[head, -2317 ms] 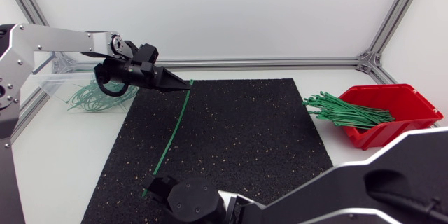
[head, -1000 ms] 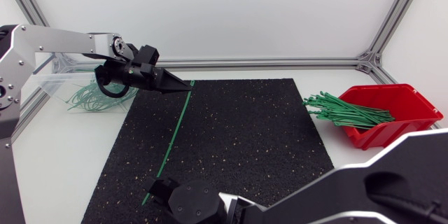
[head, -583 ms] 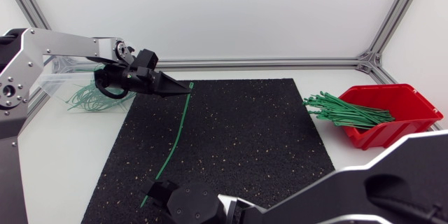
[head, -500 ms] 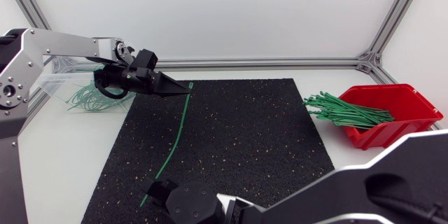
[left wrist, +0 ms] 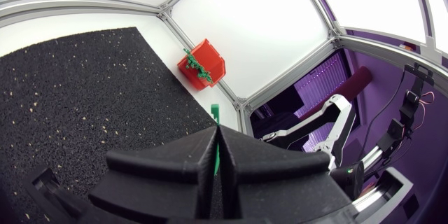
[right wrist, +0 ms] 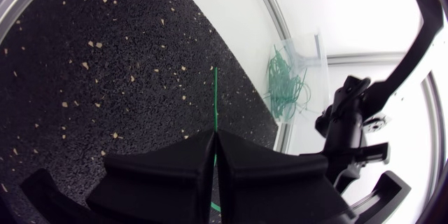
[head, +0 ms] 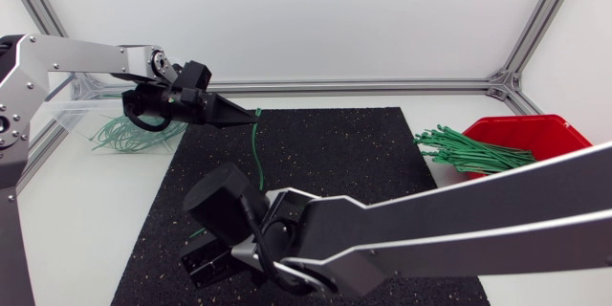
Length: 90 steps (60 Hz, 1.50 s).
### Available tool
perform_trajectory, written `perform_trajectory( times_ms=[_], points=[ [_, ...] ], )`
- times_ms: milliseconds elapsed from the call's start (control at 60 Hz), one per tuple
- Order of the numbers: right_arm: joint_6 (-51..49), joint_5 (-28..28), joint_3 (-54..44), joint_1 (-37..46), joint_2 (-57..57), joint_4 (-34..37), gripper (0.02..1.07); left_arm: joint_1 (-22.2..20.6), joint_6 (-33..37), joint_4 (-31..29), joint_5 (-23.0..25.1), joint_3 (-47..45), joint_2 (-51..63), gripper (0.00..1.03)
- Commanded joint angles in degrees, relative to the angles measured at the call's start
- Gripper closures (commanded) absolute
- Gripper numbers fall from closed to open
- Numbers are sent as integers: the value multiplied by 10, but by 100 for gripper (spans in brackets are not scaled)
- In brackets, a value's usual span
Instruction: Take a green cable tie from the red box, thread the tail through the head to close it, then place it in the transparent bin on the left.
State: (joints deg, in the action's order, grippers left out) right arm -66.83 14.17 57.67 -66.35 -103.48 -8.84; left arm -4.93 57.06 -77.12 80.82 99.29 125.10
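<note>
White surface, black speckled mat (head: 363,153) in the middle. Far left: transparent bin (head: 72,113) with a loose tangle of green ties (head: 129,134) in it.

Left gripper (head: 251,113) is over the mat's far-left corner, just beside the bin, tips pointing toward the mat's middle. Fingers are closed, pinching the green cable tie (head: 255,143) at its far end. In the left wrist view a short stub of tie pokes out ahead of the tips, aimed roughly at the red box.

Tie long axis in the head view: runs from the left gripper's tips toward the near edge of the mat, nearly straight with a slight bow. It's off the mat at the far end. The near stretch goes out of sight behind the right arm.

Right arm comes in from the right edge and crosses the near half of the mat past the middle. Right gripper (right wrist: 215,134) is clamped on the same tie. In its wrist view the tie leaves the tips dead straight ahead, over the mat, pointing toward the bin side.

Far right: red box (head: 550,134), with a bundle of green ties (head: 473,156) sticking out over its left rim onto the surface, well apart from both grippers.
</note>
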Motion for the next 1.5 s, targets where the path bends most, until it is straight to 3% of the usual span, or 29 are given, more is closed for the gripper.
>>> perform_trajectory(
  times_ms=[0,217,483,900,1133,1483],
  points=[
    [80,-17,24,17,21,66,102,1,19,-12,8,-16,-35,100],
    [187,-77,54,51,65,196,101,-12,16,-22,8,-32,-83,100],
    [317,-224,96,117,142,381,101,-37,-11,-25,5,-37,-137,100],
    [428,-363,189,168,214,576,101,-83,-28,-22,8,-51,-186,100],
    [454,-406,239,158,212,630,101,-64,-28,15,16,-70,-204,100],
    [514,-411,262,152,205,615,101,-32,-28,100,26,-142,-240,100]
  ],
)
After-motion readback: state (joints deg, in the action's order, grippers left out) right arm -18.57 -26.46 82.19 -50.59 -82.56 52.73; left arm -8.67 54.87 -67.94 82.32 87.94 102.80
